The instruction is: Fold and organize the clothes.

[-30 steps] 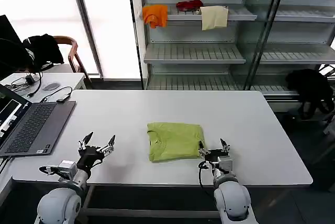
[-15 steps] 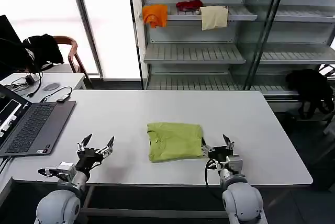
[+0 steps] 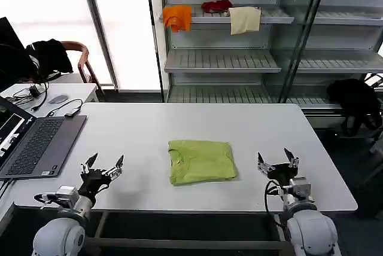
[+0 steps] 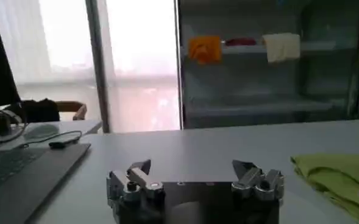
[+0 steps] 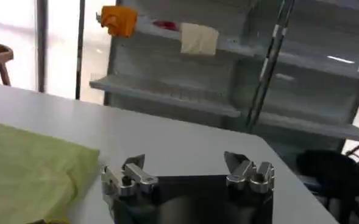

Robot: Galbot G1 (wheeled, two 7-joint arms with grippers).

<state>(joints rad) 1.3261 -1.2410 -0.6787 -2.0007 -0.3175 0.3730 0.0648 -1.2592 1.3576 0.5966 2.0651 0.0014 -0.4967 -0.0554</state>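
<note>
The clothes, a lime-green T-shirt (image 3: 200,161), lie folded into a flat rectangle at the middle of the white table (image 3: 179,127). My left gripper (image 3: 103,165) hovers open near the front edge, well to the left of the shirt. My right gripper (image 3: 277,158) is open too, a short way to the right of the shirt and apart from it. In the left wrist view the shirt's edge (image 4: 341,179) lies off to the side of the open left gripper (image 4: 191,165). In the right wrist view the shirt (image 5: 30,173) sits beside the open right gripper (image 5: 184,159), with nothing between the fingers.
An open laptop (image 3: 33,144) sits at the table's left end, with cables and a mouse (image 3: 58,98) on a side desk behind it. Metal shelves (image 3: 222,61) at the back hold orange (image 3: 178,17), red (image 3: 216,5) and cream (image 3: 245,19) cloths. A black garment (image 3: 355,100) lies at the right.
My right gripper has risen from beside the shirt's right edge and drawn away to the right. My left gripper has slid slightly left and back. The shirt stays flat.
</note>
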